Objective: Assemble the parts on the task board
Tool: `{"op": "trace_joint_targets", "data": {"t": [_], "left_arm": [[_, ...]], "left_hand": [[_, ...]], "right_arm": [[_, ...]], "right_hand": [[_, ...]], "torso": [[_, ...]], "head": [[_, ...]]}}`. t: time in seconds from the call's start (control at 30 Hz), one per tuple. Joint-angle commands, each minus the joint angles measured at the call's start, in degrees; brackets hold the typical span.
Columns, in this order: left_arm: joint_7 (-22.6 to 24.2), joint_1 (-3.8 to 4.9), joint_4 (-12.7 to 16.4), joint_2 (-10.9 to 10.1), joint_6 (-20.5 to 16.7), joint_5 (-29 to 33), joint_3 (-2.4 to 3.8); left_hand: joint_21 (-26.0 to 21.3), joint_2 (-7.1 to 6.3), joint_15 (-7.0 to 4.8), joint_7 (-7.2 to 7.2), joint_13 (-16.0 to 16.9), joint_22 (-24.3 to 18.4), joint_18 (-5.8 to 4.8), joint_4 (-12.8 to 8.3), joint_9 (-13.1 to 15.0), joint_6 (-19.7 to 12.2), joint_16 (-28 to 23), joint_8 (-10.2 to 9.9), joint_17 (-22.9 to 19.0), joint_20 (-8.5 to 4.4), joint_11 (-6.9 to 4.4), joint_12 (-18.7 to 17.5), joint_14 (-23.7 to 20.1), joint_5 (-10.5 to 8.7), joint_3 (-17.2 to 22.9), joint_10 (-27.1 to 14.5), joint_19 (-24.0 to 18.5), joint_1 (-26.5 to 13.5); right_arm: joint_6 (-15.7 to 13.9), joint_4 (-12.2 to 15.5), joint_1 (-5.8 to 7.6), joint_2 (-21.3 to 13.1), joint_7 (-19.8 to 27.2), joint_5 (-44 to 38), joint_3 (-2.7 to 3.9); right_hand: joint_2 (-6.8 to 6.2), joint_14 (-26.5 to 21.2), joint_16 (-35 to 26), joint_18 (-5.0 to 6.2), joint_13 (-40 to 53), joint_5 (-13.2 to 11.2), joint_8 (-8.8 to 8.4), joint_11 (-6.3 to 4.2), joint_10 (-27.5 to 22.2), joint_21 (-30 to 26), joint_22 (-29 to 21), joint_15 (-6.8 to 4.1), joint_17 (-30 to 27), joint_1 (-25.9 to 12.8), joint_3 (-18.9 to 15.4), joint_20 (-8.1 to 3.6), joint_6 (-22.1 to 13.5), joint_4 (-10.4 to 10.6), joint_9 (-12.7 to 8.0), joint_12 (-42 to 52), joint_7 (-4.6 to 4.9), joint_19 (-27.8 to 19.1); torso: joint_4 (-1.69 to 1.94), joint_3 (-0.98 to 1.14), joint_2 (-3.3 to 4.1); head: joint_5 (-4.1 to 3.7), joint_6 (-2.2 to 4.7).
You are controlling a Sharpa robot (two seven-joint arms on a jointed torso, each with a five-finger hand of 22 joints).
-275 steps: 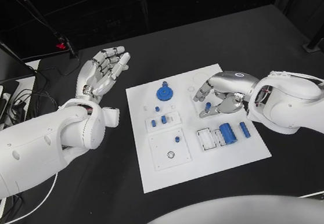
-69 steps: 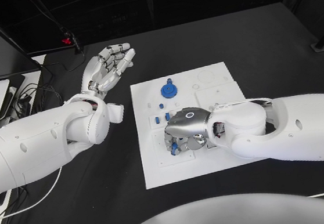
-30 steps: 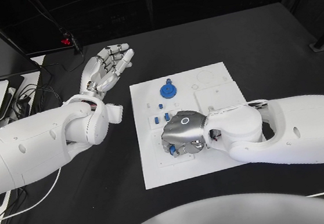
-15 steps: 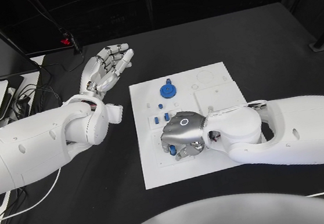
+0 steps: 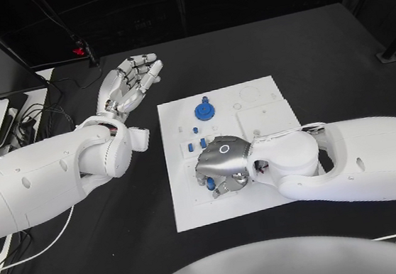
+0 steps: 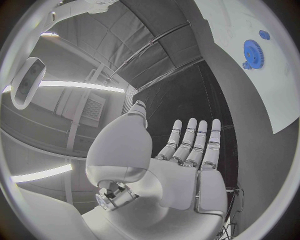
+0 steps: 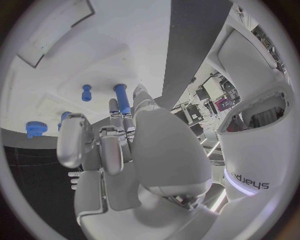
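Pinching a blue peg at its fingertips, long axis running along the fingers, the right hand hovers over the task board; the left hand lies released, well apart.

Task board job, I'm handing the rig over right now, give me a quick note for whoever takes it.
Left hand: open, flat, off the board to its far left, holding nothing.
Right hand: down over the board's left middle, fingers closed on a blue peg, tip at the board.
Blue gear sits at the board's far end, small blue pegs just nearer.
Done: cannot tell how many parts are seated; the right arm hides the near right.
Left: seat the held peg, then the remaining parts.
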Motion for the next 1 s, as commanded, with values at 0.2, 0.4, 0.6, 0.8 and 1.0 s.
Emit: {"op": "trace_joint_targets", "data": {"t": [0.2,0.4,0.6,0.8,1.0], "left_arm": [[8.1,0.07,0.1,-0.1,0.5,0.1,0.06],[8.1,0.02,0.1,-0.1,0.7,0.1,0.06],[7.6,-0.05,-0.1,-0.1,2.2,0.1,0.05],[7.5,-0.09,-0.4,0.1,2.8,0.1,0.05],[7.5,-0.11,-0.6,0.2,2.4,0.1,0.05]], "left_hand": [[0.2,0.53,-0.07,8.80,0.0,-0.1,0.17,-0.1,0.0,-0.4,0.2,0.3,0.0,-0.04,0.01,0.4,-0.3,0.28,0.3,-0.4,0.3,-0.2],[0.2,0.56,-0.07,8.80,-0.1,-0.1,0.17,-0.1,-0.1,-0.4,0.2,0.4,-0.1,-0.04,0.01,0.4,-0.3,0.30,0.3,-0.4,0.3,-0.2],[0.2,0.38,-0.07,8.80,-0.2,-0.1,0.17,-0.2,-0.1,-0.5,0.3,0.4,-0.3,-0.04,0.01,0.5,-0.3,0.38,0.2,-0.5,0.3,-0.1],[0.3,0.19,-0.07,8.80,-0.2,0.7,0.20,-0.1,-0.2,-0.5,0.4,0.5,-0.4,-0.04,0.02,0.6,-0.4,0.44,0.1,-0.6,0.9,0.0],[0.5,0.28,-0.08,8.80,-0.3,1.0,0.25,-0.1,-0.2,-0.5,0.6,0.6,-0.5,-0.05,0.01,0.8,-0.4,0.48,0.0,-0.6,1.2,-0.1]], "right_arm": [[-9.6,0.3,-0.02,-0.8,-2.4,0.3,0.01],[-21.6,1.2,-0.04,-2.8,-2.9,6.6,0.02],[-27.3,2.8,0.01,-6.0,0.8,15.1,0.07],[-29.2,5.7,1.03,-10.1,4.6,27.9,0.13],[-30.4,5.9,3.45,-14.2,9.4,47.9,0.14]], "right_hand": [[-1.28,3.6,-1.3,1.19,0.0,-0.1,-0.20,-0.13,0.0,-1.1,3.9,-0.40,3.5,-5.0,-2.1,-0.13,-2.4,0.2,-0.1,-0.1,0.27,-0.3],[-4.34,3.1,-2.6,1.50,0.0,-0.1,-0.22,-0.19,-0.9,-2.6,2.9,-0.64,0.4,-10.7,-3.2,-0.45,-5.5,0.3,-0.1,-0.3,0.57,-0.7],[-8.50,3.4,-2.3,1.56,-0.1,0.9,-0.15,0.40,-3.1,-3.1,2.6,-0.11,0.9,-14.8,-11.2,-0.14,-7.7,0.6,-0.1,-0.3,0.70,-0.6],[-10.36,3.5,-2.2,1.61,0.0,1.7,0.26,0.61,-4.0,-3.3,2.4,0.03,1.1,-18.2,-17.0,0.12,-7.7,0.6,0.1,0.0,1.39,-0.6],[-6.99,3.3,-2.4,2.11,0.3,2.3,1.53,1.18,-2.2,-5.7,0.9,0.51,0.2,-18.5,-10.5,0.47,-5.2,0.6,0.7,1.4,2.60,-1.6]], "torso": [[0.01,0.01,0.02],[0.02,0.01,-0.03],[0.10,-0.02,-0.13],[0.04,-0.04,-0.04],[0.17,-0.08,-0.10]], "head": [[0.04,-0.01],[0.03,-0.01],[-0.05,-0.01],[0.03,-0.01],[-0.45,-0.01]]}}
